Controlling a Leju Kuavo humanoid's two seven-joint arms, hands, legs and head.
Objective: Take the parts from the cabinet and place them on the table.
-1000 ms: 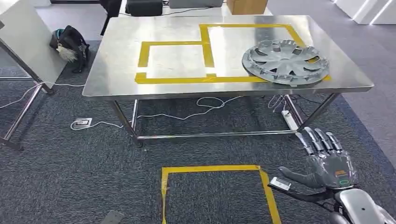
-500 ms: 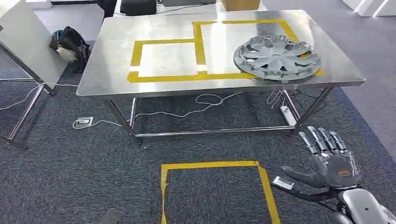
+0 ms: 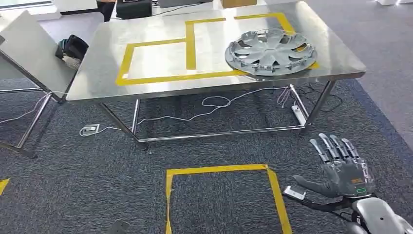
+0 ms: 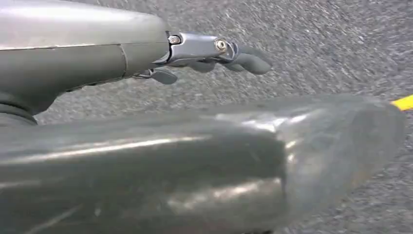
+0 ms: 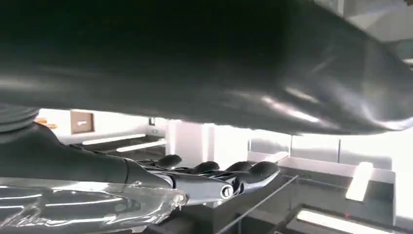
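Observation:
A silver wheel cover [image 3: 270,51] lies flat on the steel table [image 3: 156,87], over the right side of the yellow tape outline [image 3: 190,46]. In the head view my right hand [image 3: 341,168] hangs low at the right, over the carpet and well short of the table, fingers stretched apart and holding nothing. Its dark fingers [image 5: 234,170] show straight and empty in the right wrist view. In the left wrist view my left hand [image 4: 214,53] reaches out over the grey carpet with straight fingers and nothing in it.
A yellow tape square [image 3: 219,195] marks the carpet in front of me. White cables [image 3: 214,105] and a power strip [image 3: 297,114] lie under the table. A second table [image 3: 29,53] stands at the left, with a dark bag [image 3: 72,48] on the floor behind it.
The whole picture has shifted: the table now sits further left and higher, so the camera has moved. My right hand keeps its spread pose; the wheel cover stays where it was on the table.

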